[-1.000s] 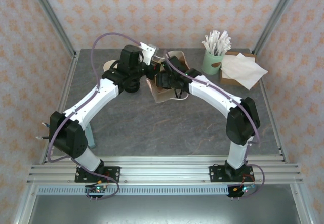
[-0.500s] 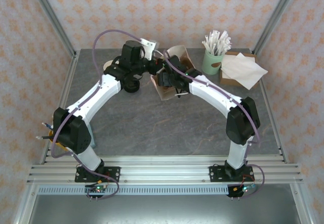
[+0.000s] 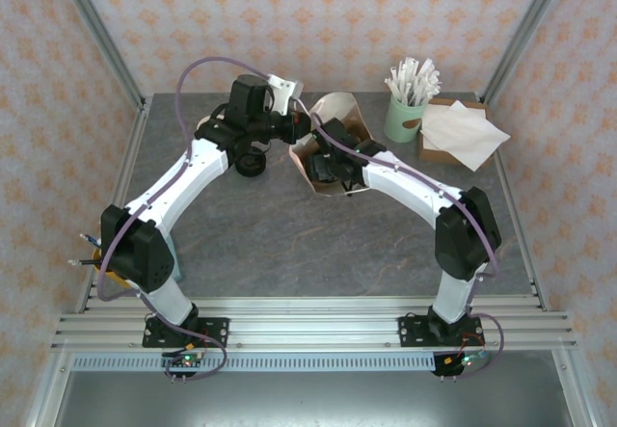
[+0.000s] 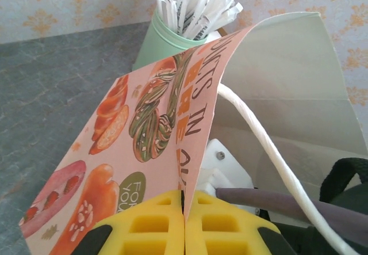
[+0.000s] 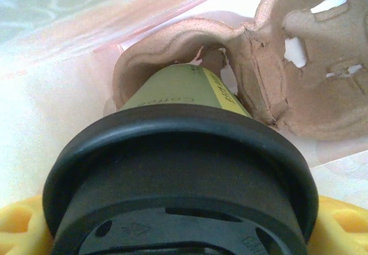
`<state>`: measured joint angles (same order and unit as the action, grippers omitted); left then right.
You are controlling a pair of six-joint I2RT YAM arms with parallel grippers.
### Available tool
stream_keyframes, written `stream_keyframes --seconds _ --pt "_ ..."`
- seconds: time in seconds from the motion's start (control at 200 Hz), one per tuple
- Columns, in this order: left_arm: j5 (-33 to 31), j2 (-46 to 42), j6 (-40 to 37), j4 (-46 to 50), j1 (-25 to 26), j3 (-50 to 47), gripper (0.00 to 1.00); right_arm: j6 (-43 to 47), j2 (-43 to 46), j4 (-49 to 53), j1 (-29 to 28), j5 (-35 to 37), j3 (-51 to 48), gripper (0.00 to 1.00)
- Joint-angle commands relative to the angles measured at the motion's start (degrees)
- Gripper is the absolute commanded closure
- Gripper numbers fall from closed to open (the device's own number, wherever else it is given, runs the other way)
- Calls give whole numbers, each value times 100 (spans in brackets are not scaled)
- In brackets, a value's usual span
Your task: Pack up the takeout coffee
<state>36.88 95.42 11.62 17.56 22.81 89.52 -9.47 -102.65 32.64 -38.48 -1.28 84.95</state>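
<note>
Carefully does it: the takeout coffee [image 5: 178,94] hangs inside the paper bag [image 3: 339,109], with the right jaws spread wide and clamped on either side of its black lid [image 5: 178,174]. Its foot is at a well of the moulded pulp carrier [image 5: 299,65]; whether it is fully seated I cannot tell. The left jaws are pressed together on the bag's printed wall, pinching it so the mouth stands open above the grey worktop [image 3: 289,244]. As I judge it, the cup should go down plumb and centred, and I should let go only once it sits firm, without tugging the thin wall. The lid looks like smooth, rigid plastic and the cup's green side like slick card. The carrier is rough and fibrous, with ragged holes. A twisted white handle [image 4: 264,145] loops from the bag.
</note>
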Motion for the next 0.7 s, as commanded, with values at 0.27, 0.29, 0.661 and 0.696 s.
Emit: stream_keyframes --seconds 0.27,0.29,0.661,0.696 --pt "1212 41 327 171 -72 407 100 64 92 1925 -169 -492 501 45" --pt "1252 51 324 196 -75 413 100 60 80 1997 -173 -554 486 45" --pt "877 460 231 988 -246 921 100 -91 -1157 2666 -177 -1072 1050 46" --pt "845 501 225 1003 -250 951 100 -129 -1291 2725 -177 -1092 1167 46"
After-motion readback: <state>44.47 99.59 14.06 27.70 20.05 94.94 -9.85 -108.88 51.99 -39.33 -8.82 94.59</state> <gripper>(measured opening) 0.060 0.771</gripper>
